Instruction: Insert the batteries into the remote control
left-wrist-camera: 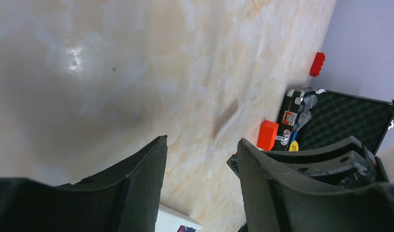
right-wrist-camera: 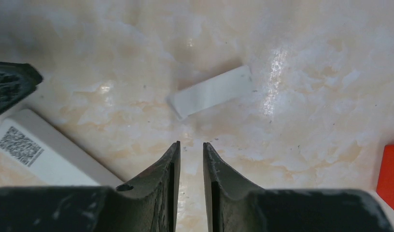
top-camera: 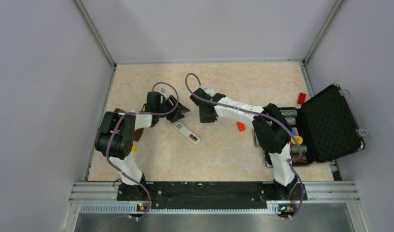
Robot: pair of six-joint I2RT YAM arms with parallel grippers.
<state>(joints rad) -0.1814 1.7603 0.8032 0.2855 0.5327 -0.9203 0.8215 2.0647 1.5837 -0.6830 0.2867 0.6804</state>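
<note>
Currently the remote control (top-camera: 187, 133) lies back-up on the table (top-camera: 151, 159), mid-field between the two arms; we read a QR label on its white back in the right wrist view.

Batteries (top-camera: 193, 138): a dark patch and an orange patch show in the open bay. We think both are seated, though the top view is too coarse to be sure.

Left gripper (top-camera: 179, 109) hangs just off the remote's 10 o'clock end, jaws spread wide and holding nothing. Right gripper (top-camera: 206, 116) sits at the remote's 2 o'clock, fingers drawn almost together around nothing. A loose white cover plate (right-wrist-camera: 212, 92) lies flat at 12 o'clock of those fingers, apart from them. Further out at 3 o'clock are a red block (top-camera: 241, 126) and then the open case (top-camera: 330, 123).

Risk, as we judge it: the plate is thin and flush with the table, so near-closed fingers would likely skid over it or shove it away. A knock to the remote from either arm could roll the cells out of the uncovered bay.

Orientation: the long axis runs 10 to 4 o'clock in the top view, with the bay end pointing to 4.
</note>
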